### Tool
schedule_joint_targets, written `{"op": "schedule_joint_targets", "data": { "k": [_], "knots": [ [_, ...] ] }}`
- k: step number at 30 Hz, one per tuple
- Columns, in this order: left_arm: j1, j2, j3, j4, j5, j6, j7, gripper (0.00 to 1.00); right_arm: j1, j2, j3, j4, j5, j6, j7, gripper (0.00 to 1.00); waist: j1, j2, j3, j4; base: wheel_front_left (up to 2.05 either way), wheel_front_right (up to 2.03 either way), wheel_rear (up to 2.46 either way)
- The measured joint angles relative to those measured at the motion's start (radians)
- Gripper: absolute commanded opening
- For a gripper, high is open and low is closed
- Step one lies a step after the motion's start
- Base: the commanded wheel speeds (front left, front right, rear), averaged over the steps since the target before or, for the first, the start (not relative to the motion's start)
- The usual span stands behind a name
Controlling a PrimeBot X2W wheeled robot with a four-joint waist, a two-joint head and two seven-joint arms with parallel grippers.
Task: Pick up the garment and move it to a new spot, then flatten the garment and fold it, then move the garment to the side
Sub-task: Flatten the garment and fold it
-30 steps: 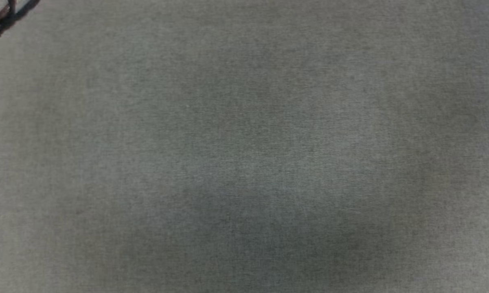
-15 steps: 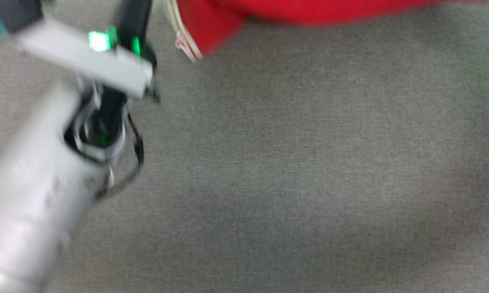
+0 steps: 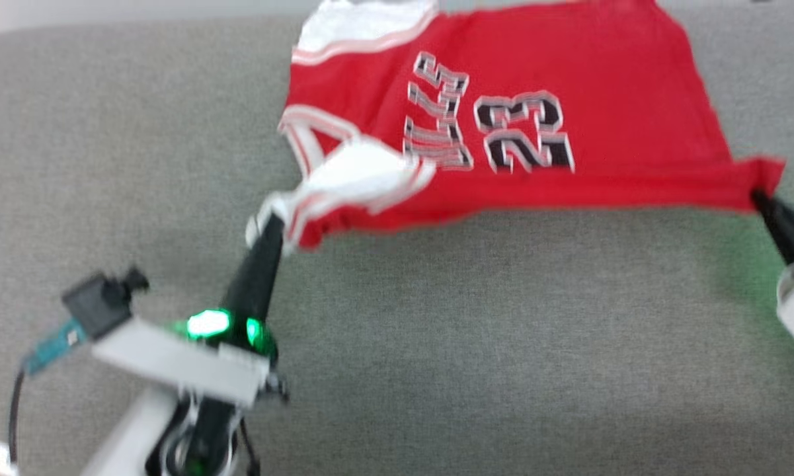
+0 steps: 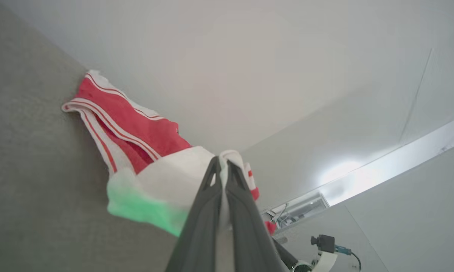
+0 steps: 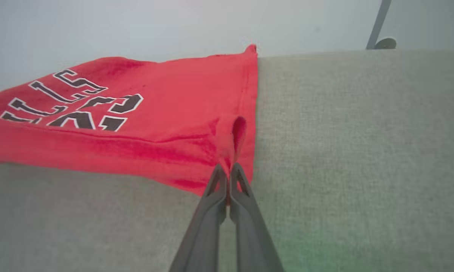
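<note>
Left pincer (image 3: 270,222), right pincer (image 3: 757,194) clamp garment (image 3: 621,73) stretched between.

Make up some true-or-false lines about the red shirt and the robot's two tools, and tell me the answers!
1. The left tool is shut on the garment's white sleeve. True.
2. The right tool is open and away from the garment. False: it is shut on a red corner.
3. The garment shows the number 23. True.
4. The garment lies folded in a neat pile. False: it is spread out between the two tools.
5. The surface under it is blue. False: it is grey.
</note>
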Motion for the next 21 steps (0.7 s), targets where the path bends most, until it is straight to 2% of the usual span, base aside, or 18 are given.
{"op": "schedule_joint_targets", "data": {
  "k": [6, 11, 16, 21],
  "knots": [
    [0.177, 0.07, -0.008, -0.122, 0.016, 0.0, 0.0, 0.0, 0.201, -0.072, -0.097, -0.153, 0.012, 0.0, 0.028, 0.0, 0.0, 0.0, -0.04, -0.009, 0.0, 0.0, 0.0],
    [0.311, 0.11, 0.01, -0.19, 0.053, 0.0, 0.0, 0.0, 0.378, -0.091, -0.223, -0.283, -0.008, 0.0, 0.068, 0.0, 0.0, 0.0, -0.047, -0.026, 0.0, 0.0, 0.0],
    [0.35, 0.129, 0.016, -0.235, 0.085, 0.0, 0.0, 0.0, 0.517, -0.058, -0.384, -0.392, -0.064, 0.0, 0.136, 0.0, 0.0, 0.0, -0.036, -0.028, 0.0, 0.0, 0.0],
    [0.244, 0.138, -0.038, -0.211, 0.087, 0.0, 0.013, 0.0, 0.52, 0.028, -0.509, -0.456, -0.156, 0.0, 0.249, 0.0, 0.0001, 0.0, -0.026, -0.024, 0.0, 0.0, 0.0]
  ]
}}
